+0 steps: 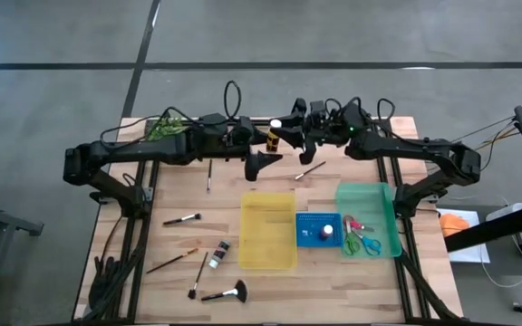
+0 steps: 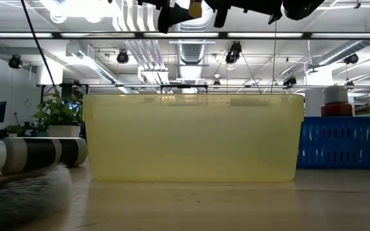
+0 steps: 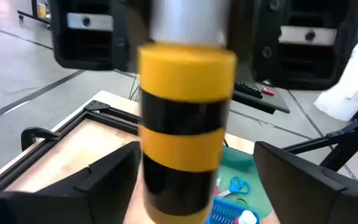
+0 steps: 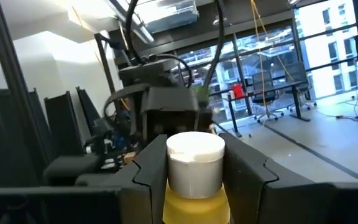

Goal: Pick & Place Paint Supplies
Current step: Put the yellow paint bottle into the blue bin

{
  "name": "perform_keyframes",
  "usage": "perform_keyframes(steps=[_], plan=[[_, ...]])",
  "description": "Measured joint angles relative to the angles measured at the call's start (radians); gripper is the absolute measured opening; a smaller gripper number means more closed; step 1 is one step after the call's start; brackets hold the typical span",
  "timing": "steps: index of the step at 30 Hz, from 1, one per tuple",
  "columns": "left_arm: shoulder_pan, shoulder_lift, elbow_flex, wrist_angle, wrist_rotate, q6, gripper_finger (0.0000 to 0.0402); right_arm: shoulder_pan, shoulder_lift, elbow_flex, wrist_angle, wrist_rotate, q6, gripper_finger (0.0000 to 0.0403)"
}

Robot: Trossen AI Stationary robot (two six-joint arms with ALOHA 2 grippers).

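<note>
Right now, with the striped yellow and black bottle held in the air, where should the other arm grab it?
Around the striped body of the bottle, coming from its bottom end: the right end effector pinches it at the white cap, and the round body sits free between the left end effector's open fingers.

Three trays in a row on the counter [image 1: 270,290] — largest tray [image 1: 267,230] leftmost, small tray [image 1: 318,230] in the middle, scissors tray [image 1: 367,219] rightmost. Brushes [image 1: 181,219] lie left of them — plant [image 1: 164,127] at the far left corner.
</note>
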Motion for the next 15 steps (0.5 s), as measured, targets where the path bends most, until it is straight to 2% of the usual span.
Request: perform_keyframes(steps=[9, 15], plan=[[0.001, -0.003, 0.000, 0.000, 0.007, -0.010, 0.0196, 0.012, -0.002, -0.001, -0.017, -0.002, -0.004, 0.0113], [0.001, -0.003, 0.000, -0.008, 0.015, -0.027, 0.0132, 0.013, -0.002, -0.001, -0.023, 0.001, 0.001, 0.0113]])
